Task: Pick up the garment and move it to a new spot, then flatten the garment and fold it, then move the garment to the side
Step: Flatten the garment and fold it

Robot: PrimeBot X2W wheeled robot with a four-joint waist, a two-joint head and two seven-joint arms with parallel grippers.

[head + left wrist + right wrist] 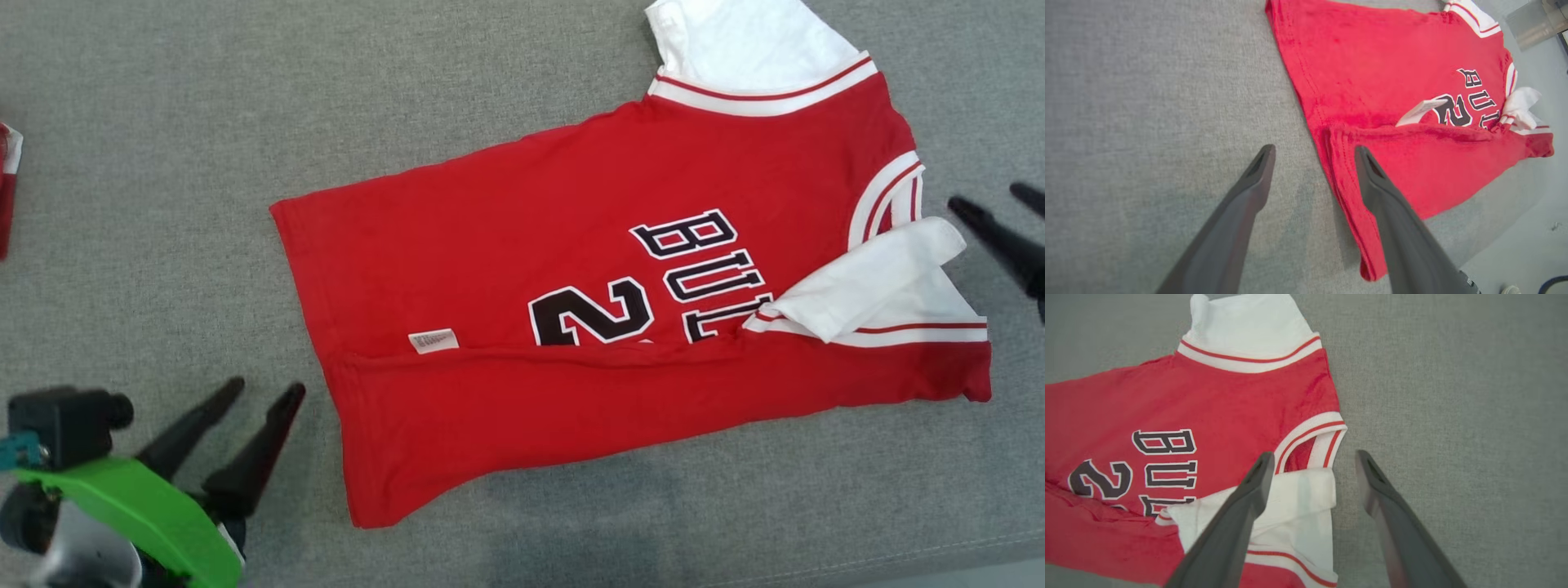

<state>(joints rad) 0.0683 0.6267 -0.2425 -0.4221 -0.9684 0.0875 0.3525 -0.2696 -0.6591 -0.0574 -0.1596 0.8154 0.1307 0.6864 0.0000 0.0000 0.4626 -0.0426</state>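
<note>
Noting shirt (571, 269) lying lengthwise, hem (314, 327) beside left hand (266, 386), sleeve (873, 278) beside right hand (985, 196), both wide open, empty.

Surface: grey woven-fabric tabletop (147, 204), its edge seen at lower right | On it: red garment (522, 269) lay flat, centre to right, hem toward left, near long side folded over itself | white sleeve (873, 278) lay beside the lettering | white label (433, 340) at the fold line | far left: red-and-white cloth (6, 188), well apart from the garment
</note>
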